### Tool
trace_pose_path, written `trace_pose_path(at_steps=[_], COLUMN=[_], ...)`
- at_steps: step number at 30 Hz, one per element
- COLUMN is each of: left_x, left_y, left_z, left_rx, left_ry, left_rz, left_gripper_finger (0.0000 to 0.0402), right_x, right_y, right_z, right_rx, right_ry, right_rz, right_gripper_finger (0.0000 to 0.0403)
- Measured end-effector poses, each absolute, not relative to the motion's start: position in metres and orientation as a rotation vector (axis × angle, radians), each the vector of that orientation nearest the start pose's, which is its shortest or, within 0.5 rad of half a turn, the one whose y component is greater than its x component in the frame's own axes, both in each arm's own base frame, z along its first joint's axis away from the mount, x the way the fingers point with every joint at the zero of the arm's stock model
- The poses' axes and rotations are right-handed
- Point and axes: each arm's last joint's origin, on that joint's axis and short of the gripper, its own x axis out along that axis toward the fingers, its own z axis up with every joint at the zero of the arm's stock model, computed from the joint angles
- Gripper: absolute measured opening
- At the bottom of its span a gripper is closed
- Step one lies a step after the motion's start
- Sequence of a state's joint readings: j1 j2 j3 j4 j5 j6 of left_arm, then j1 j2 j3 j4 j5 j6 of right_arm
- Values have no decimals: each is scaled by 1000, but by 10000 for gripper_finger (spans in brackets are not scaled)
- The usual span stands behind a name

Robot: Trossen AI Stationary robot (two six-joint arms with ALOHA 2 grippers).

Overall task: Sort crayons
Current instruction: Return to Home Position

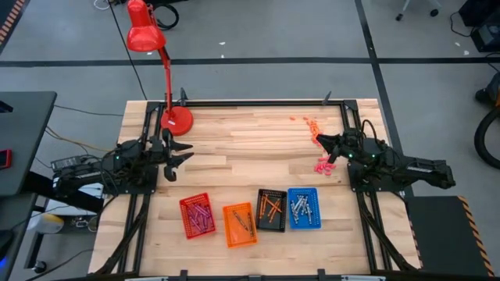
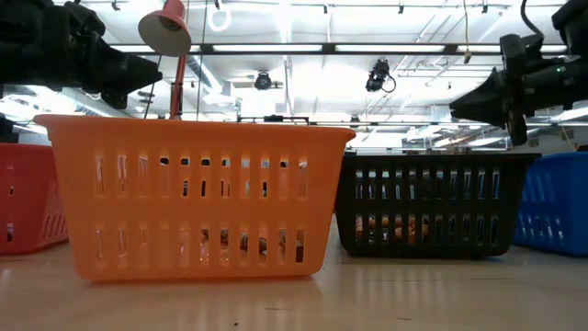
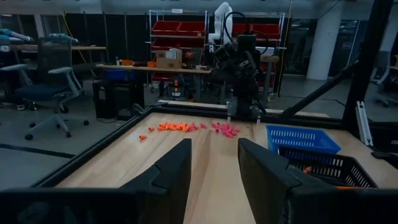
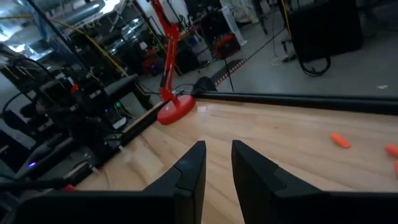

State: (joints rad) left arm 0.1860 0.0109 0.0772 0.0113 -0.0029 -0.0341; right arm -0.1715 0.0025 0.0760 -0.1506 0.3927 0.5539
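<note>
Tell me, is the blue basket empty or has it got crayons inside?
Not empty. From above, the blue basket holds several silvery grey crayons.

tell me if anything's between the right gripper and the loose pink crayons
Nothing visible does. The right gripper hangs open close beside the pink crayons, with only bare table between; the orange crayons lie on its other side.

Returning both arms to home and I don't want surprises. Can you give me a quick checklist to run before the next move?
1. Left end effector empty, fingers apart: ok.
2. Right end effector empty, fingers apart: ok.
3. Both arms off the black bin and blue bin: ok.
4. All crayons sorted: not ok; loose orange crayons and pink crayons lie by the right end effector.
5. Red lamp apart from left end effector: ok.
</note>
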Motion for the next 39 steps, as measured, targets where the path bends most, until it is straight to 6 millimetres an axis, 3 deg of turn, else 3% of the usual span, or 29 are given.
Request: trace_pose_path(at_steps=[10, 39], left_x=[91, 91], left_y=[17, 17], left_z=[190, 190], left_rx=[-27, -27], left_ry=[-80, -80], left_rz=[187, 187], left_gripper_finger=[142, 142], right_x=[83, 86], right_y=[-31, -27], right_z=[174, 174], right_rx=[478, 518], right_ry=[-107, -88], right_rz=[-762, -616], right_gripper_finger=[83, 83])
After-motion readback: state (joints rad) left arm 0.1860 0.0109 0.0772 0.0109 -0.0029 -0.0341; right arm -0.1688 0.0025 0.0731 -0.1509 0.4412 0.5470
